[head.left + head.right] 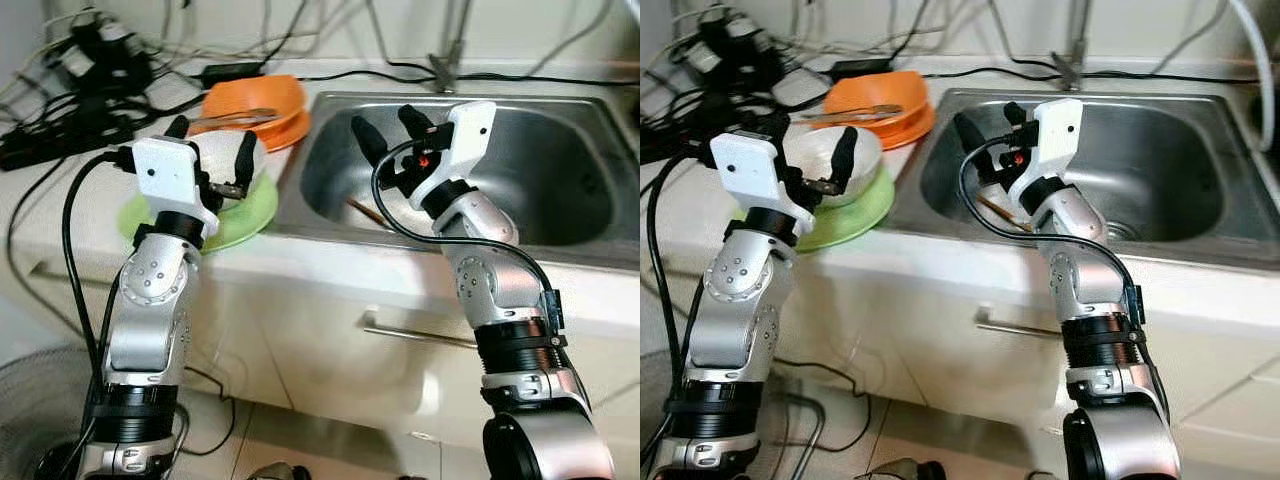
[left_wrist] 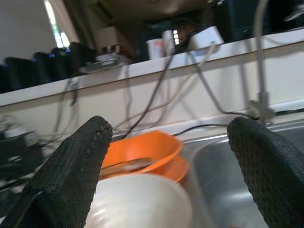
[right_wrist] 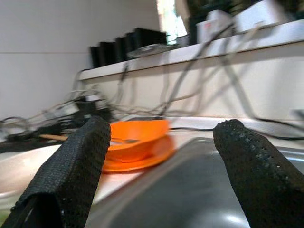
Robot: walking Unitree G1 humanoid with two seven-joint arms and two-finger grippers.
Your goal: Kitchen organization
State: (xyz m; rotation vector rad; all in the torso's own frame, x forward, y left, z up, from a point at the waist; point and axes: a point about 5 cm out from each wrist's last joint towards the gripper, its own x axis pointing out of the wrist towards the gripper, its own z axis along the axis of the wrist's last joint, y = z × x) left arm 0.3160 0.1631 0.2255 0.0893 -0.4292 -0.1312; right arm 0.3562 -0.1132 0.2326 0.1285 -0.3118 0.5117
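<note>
We see a white bowl (image 1: 225,160) sitting on a green plate (image 1: 243,217) in the left middle of the frame, on the desk (image 1: 60,200) just beside the sink (image 1: 560,170). Our left end effector (image 1: 211,145) has its two black fingers spread wide above the bowl. Behind it, an orange bowl (image 1: 262,98) rests on an orange plate (image 1: 288,130). Our right end effector (image 1: 390,128) hangs open over the sink, holding nothing. A tangle of black cables (image 1: 80,80) fills the upper left.

Left pincer (image 2: 171,166) fingers spread wide w/ white bowl (image 2: 140,202) between & below them. Orange bowl (image 2: 142,149) just behind it, utensil inside. Steel sink (image 2: 213,185) beside; cables along the back wall.
</note>
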